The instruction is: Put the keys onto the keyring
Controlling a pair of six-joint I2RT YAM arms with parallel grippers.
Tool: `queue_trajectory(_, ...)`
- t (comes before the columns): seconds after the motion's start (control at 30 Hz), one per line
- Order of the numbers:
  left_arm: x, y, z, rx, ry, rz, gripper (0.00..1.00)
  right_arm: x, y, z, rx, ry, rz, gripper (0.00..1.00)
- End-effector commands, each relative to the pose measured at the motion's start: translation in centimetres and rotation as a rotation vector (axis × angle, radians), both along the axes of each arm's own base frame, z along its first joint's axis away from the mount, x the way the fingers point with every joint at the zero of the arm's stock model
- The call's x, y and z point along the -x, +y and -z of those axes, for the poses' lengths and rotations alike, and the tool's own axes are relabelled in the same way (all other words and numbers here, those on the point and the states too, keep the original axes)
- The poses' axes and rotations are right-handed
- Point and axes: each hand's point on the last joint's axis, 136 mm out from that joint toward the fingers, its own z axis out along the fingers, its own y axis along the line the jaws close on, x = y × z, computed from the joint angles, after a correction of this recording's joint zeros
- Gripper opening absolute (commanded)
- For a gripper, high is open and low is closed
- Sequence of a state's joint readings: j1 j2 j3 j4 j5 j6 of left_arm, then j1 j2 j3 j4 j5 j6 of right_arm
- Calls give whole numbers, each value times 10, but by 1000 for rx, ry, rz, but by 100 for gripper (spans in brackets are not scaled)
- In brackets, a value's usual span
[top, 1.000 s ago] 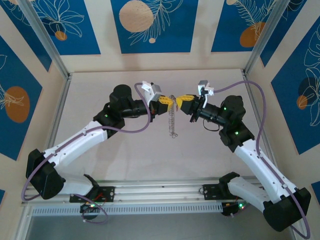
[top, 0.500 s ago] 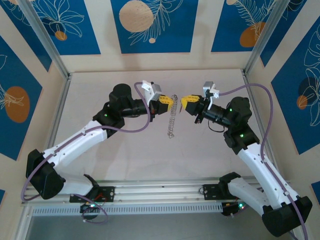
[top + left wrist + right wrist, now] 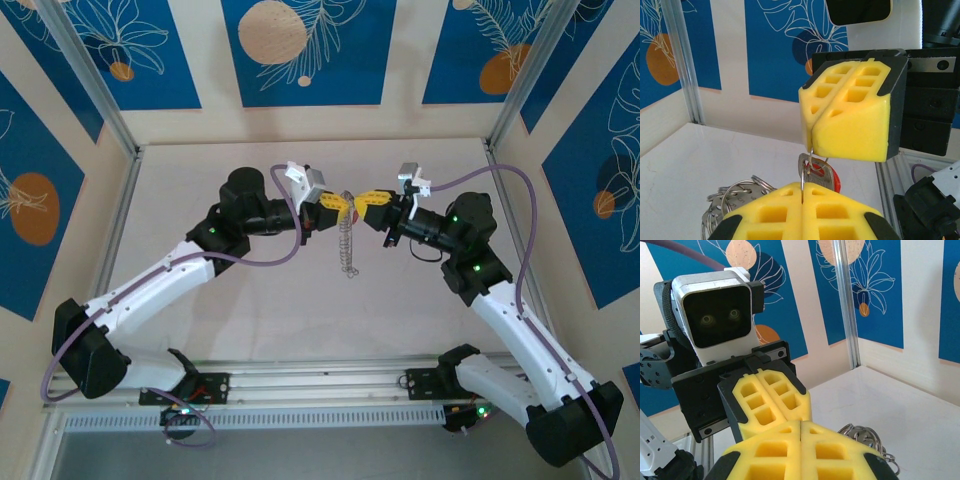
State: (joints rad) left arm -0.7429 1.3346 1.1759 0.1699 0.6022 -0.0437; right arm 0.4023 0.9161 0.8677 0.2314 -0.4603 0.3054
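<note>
left hand (image 3: 802,192) and right hand (image 3: 812,134) are closed tip to tip, both pinching the thin keyring (image 3: 808,159) above the tabletop (image 3: 300,320). the red-headed key (image 3: 816,172) dangles just behind the keyring. likely light, stiff, slippery wire; best held at the pad tips.

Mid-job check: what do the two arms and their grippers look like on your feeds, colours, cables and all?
The left arm and right arm match: white shells, black joints, small green lights, a purple cable trailing each. The left gripper and right gripper have black bodies, yellow pocketed finger pads, white wrist cameras.
</note>
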Motion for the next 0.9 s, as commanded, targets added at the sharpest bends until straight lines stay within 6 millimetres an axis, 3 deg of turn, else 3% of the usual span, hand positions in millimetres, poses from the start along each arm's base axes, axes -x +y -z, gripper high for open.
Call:
queue_trajectory(0.0, 9, -6, -23, 44, -48, 40, 0, 2, 3, -9, -9, -46, -14, 0)
queue_trajectory(0.43, 11, -7, -26, 48, -57, 41, 0, -3, 6, -1, 5, -30, -8, 0)
queue_trajectory(0.87, 16, -4, -39, 98, -62, 50, 0, -10, -13, 12, -8, 1, 61, 0)
